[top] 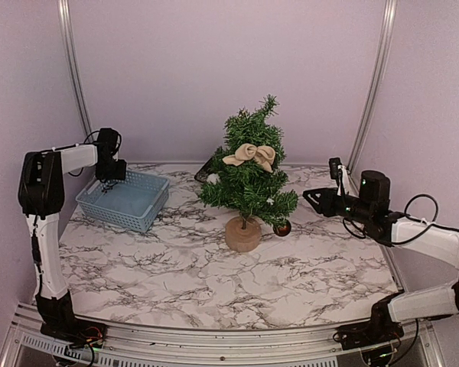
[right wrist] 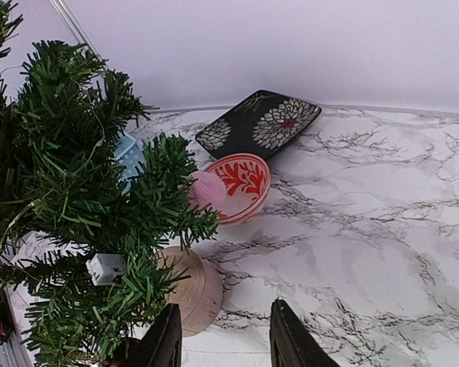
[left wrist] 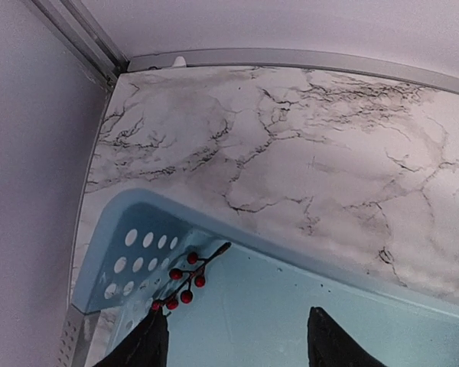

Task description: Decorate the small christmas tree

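The left gripper (left wrist: 237, 321) hangs over the light blue plastic basket with holes (left wrist: 149, 214), its fingers wide apart with nothing between them. Just ahead of its left finger a twig of small red berries (left wrist: 185, 283) lies on the basket floor. The right gripper (right wrist: 226, 313) is also parted and holds nothing. The small dark green christmas tree (top: 245, 191) on its round tan stump (top: 242, 234) stands close to this gripper's left side. Farther ahead lie a red-and-white patterned bowl (right wrist: 241, 180) and a black flowered plate (right wrist: 260, 124).
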Robot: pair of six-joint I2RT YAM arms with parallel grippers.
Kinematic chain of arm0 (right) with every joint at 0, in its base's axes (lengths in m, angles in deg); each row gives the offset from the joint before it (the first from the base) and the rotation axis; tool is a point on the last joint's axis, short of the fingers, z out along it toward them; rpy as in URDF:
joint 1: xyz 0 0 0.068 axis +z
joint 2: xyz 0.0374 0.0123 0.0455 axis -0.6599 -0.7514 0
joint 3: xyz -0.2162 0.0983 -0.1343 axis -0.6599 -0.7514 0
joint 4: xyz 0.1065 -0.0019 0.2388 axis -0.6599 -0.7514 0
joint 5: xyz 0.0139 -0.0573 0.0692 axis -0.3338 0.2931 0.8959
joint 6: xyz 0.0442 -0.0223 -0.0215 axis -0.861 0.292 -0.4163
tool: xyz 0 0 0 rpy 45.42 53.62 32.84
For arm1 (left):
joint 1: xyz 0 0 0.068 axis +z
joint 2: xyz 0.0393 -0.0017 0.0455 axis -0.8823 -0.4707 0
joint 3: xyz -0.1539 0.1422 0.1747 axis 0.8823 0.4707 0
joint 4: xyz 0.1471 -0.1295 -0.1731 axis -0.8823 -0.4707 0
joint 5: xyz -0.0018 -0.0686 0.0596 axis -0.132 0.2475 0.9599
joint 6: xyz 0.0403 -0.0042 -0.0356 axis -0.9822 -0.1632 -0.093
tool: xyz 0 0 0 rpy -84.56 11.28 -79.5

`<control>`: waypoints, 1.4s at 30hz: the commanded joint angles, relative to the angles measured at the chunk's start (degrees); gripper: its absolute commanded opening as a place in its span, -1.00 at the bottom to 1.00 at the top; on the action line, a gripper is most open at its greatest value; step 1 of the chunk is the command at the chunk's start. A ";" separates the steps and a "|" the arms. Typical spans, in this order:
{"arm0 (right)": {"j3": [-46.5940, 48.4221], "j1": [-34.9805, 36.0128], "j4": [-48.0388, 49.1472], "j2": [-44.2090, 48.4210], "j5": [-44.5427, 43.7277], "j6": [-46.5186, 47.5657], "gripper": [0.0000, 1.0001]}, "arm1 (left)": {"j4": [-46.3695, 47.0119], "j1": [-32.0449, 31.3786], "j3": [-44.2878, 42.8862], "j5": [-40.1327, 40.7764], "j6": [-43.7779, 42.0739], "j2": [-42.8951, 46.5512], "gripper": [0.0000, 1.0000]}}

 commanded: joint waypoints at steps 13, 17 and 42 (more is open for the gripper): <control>1.80 -0.43 2.14 -2.85 1.45 -0.47 -0.23 | -4.28 2.14 -9.98 1.76 -4.43 -10.26 0.26; 1.71 -0.43 2.56 -3.33 1.66 -0.69 -0.23 | -4.25 2.47 -9.96 2.47 -5.24 -11.12 0.37; 0.97 -0.43 0.62 0.20 1.08 -0.56 -0.24 | -6.93 4.96 -4.64 -10.76 -3.49 -10.11 0.16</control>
